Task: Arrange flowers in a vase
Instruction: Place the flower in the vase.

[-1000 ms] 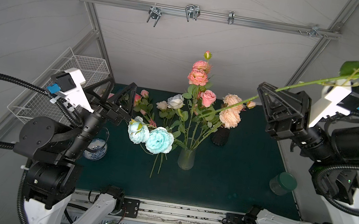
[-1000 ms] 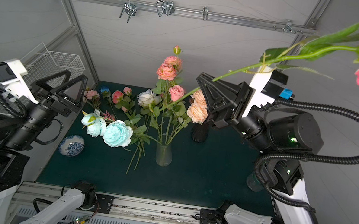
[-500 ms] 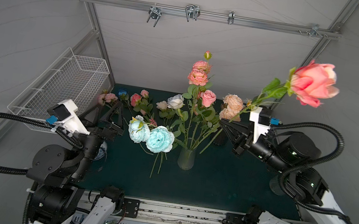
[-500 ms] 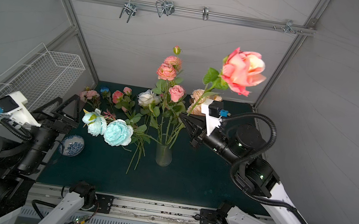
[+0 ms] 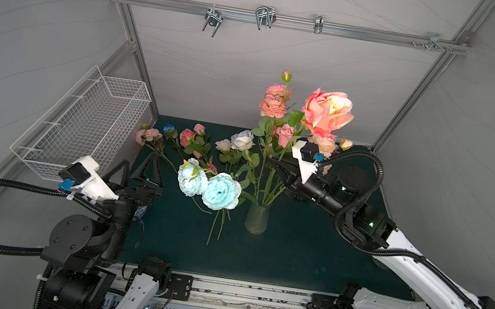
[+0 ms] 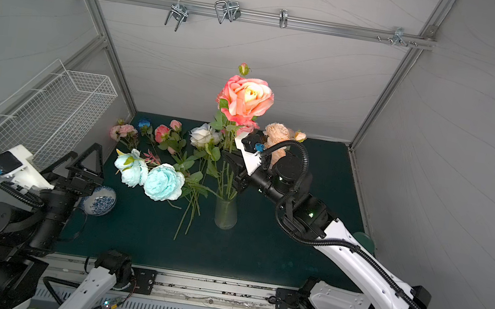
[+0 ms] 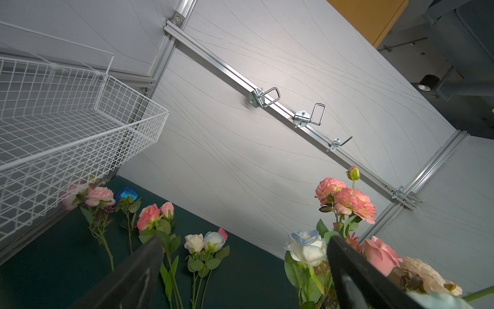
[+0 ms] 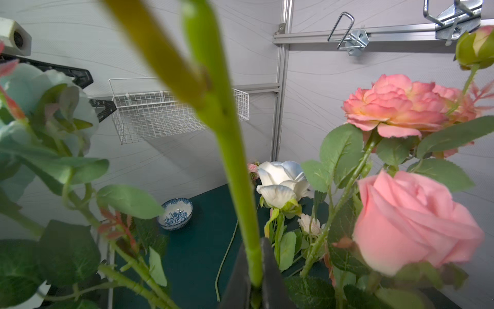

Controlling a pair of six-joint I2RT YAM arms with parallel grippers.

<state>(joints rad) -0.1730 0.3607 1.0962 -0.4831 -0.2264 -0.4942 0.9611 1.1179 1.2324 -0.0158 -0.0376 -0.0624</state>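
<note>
Right gripper [image 5: 274,163] is clamped tight on the stem of the large peach-pink rose [image 5: 327,112], above the vase [image 5: 256,219] and among its standing stems. Left gripper [image 5: 138,167] is spread wide and empty, well to the vase's left. Loose flowers [image 5: 193,145] crowd the vase's left and rear. Open mat [image 5: 289,263] runs from the vase to the near edge.

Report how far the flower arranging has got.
Done: several pink and peach stems stand in the glass vase. In hand: the right gripper, shut, holds a large pink-peach rose by its stem above the vase. Left: the pale blue blooms, the deep blue rose and other pink and white flowers lie on the mat; the left gripper is open and empty.
</note>
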